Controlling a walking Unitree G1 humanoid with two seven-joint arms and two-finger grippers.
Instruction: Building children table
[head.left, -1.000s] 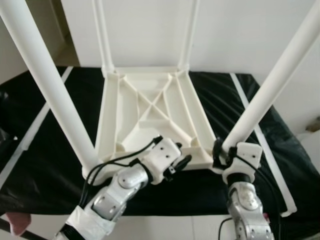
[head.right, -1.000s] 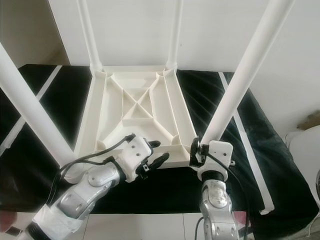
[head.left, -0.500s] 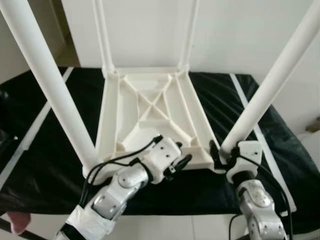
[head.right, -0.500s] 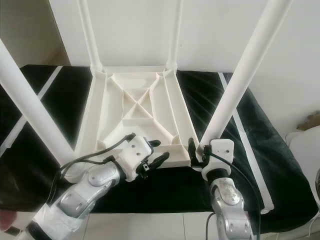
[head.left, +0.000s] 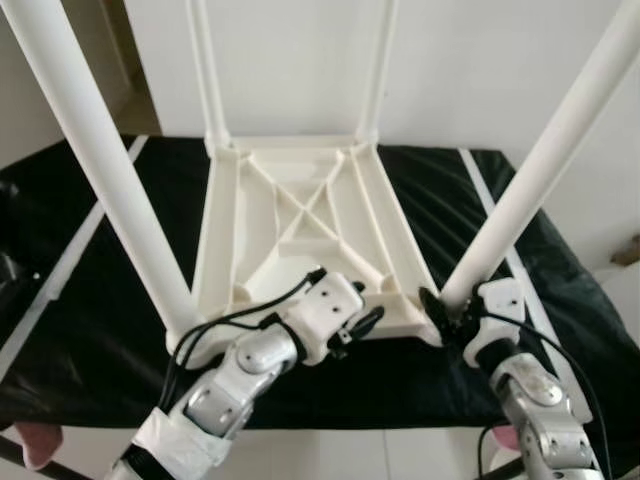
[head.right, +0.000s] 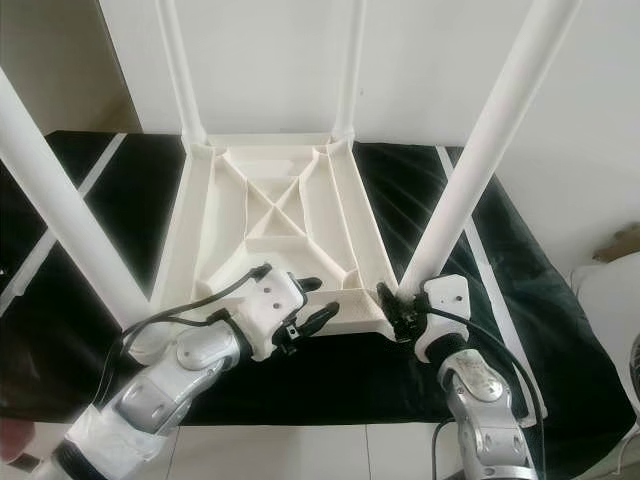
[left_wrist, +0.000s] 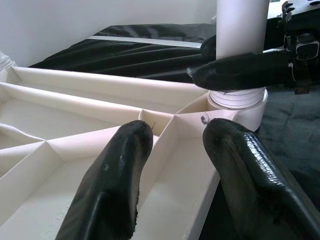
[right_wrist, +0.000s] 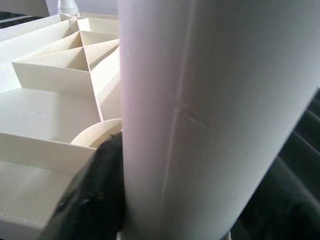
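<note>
Centrally, the inverted children's table (head.left: 300, 225) lies on a black sheet (head.left: 80, 300), its 4 legs rising towards the frame's top. At lower right, the right hand (head.left: 445, 308) clamps the base of the near-right leg (head.left: 545, 165). The left hand (head.right: 308, 305), fingers (left_wrist: 117, 175) apart and released, rests over the table's near edge at lower centre.

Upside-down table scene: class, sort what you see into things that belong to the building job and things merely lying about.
Belonging to the job:
tabletop, upside down
near right leg, gripped at its base by the right gripper
near left leg
left gripper at the tabletop's near edge

Lying about:
black cloth
pink object, unclear
</note>
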